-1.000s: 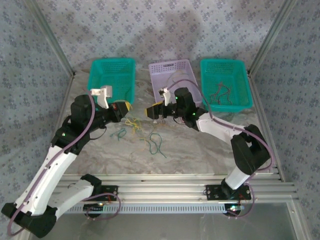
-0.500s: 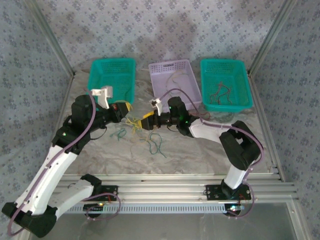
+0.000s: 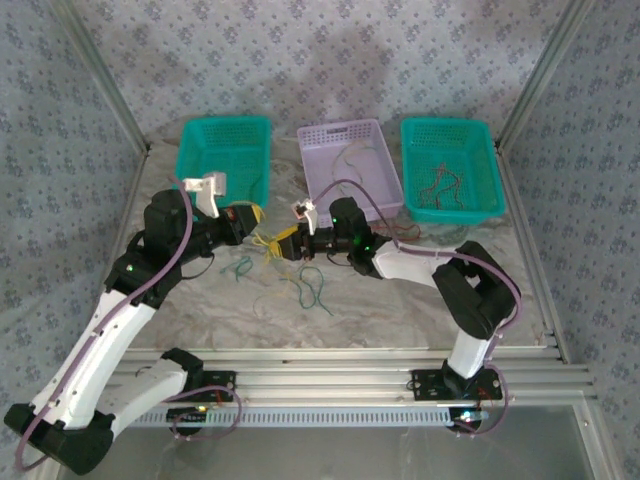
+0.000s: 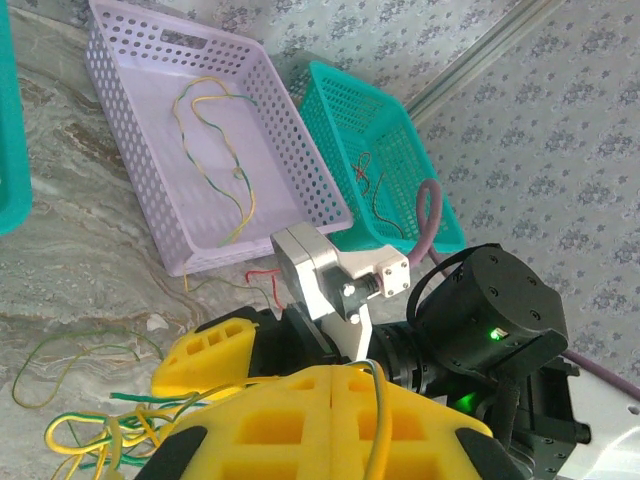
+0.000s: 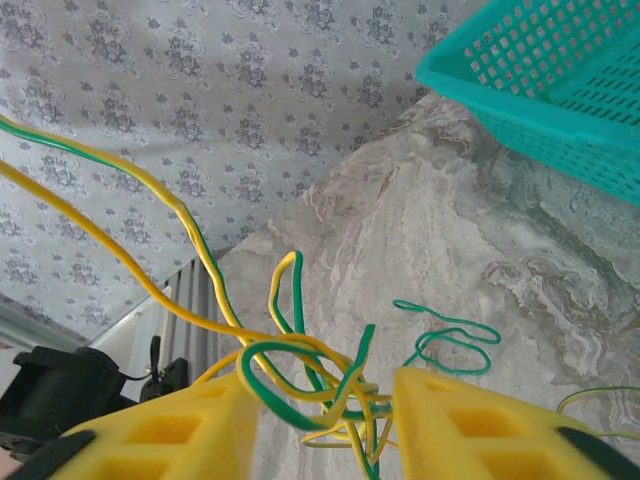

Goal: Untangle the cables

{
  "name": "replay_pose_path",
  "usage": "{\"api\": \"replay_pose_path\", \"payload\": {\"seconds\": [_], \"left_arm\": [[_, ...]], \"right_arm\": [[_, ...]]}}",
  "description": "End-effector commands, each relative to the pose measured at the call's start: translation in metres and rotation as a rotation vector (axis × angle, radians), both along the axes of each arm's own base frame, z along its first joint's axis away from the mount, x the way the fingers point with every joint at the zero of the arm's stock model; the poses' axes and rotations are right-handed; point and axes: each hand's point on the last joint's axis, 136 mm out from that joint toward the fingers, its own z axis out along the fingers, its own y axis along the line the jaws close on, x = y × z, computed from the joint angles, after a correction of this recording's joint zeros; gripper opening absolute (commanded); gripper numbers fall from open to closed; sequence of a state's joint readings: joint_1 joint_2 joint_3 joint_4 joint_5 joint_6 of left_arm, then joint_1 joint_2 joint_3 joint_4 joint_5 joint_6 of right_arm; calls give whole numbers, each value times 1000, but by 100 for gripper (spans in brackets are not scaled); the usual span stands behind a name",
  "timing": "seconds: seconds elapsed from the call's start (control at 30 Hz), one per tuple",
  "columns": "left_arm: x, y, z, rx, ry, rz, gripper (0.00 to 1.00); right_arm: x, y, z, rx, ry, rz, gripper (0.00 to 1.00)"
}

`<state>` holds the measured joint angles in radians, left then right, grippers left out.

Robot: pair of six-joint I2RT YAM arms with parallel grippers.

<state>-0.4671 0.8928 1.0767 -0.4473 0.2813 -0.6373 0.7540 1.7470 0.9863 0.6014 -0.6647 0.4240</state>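
Big picture first: the marbled table (image 3: 400,300) runs across the middle of the overhead frame. My left arm (image 3: 110,330) climbs from the lower left and my right arm (image 3: 470,290) bends in from the lower right, and both point at centre frame.

Along the top edge of the table sit three baskets: a teal basket (image 3: 225,122) at upper left, a lilac basket (image 3: 340,127) in the middle and a second teal basket (image 3: 445,124) at upper right.

Now the pincers, nose to nose just below the lilac basket. My left pincer (image 4: 335,375) is clamped tight, its yellow pads pressed flat together. A strand of the cables comes out of the seam between them, so I've got hold there.

My right pincer (image 5: 325,400) has its pads apart, with the knot sitting right in the gap. I cannot tell whether they are biting it.

And the tangle of cables (image 5: 310,365) itself is yellow and green loops bunched between my two pincers, with long strands sweeping off to the upper left of my right wrist view.

Loose green cables (image 3: 315,290) lie on the table just below centre. A yellow-green cable (image 4: 235,170) curls inside the lilac basket. Red cables (image 3: 440,185) lie in the right-hand teal basket.
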Motion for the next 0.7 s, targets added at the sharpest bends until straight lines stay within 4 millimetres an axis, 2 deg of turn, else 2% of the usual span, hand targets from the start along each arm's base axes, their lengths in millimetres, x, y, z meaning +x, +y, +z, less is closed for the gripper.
{"api": "replay_pose_path", "payload": {"seconds": [0.0, 0.13, 0.23, 0.3, 0.33, 0.53, 0.67], "left_arm": [[0, -4, 7, -8, -40, -23, 0], [-1, -3, 6, -3, -38, -22, 0], [-2, -1, 5, 2, -37, -19, 0], [-4, 0, 5, 7, -39, -20, 0], [-5, 1, 6, 11, -42, -19, 0], [-13, 9, 6, 44, -48, -14, 0], [-19, 16, 8, 74, -60, -4, 0]], "right_arm": [[5, 8, 12, 29, -44, -12, 33], [6, 8, 15, 32, -57, -23, 22], [9, 4, 18, 26, -71, -46, 9], [14, -2, 16, 0, -81, -77, 0], [18, -7, 13, -21, -85, -106, 0], [63, -66, 8, -62, -63, -378, 0], [77, -102, 13, -77, -76, -519, 0]]}}
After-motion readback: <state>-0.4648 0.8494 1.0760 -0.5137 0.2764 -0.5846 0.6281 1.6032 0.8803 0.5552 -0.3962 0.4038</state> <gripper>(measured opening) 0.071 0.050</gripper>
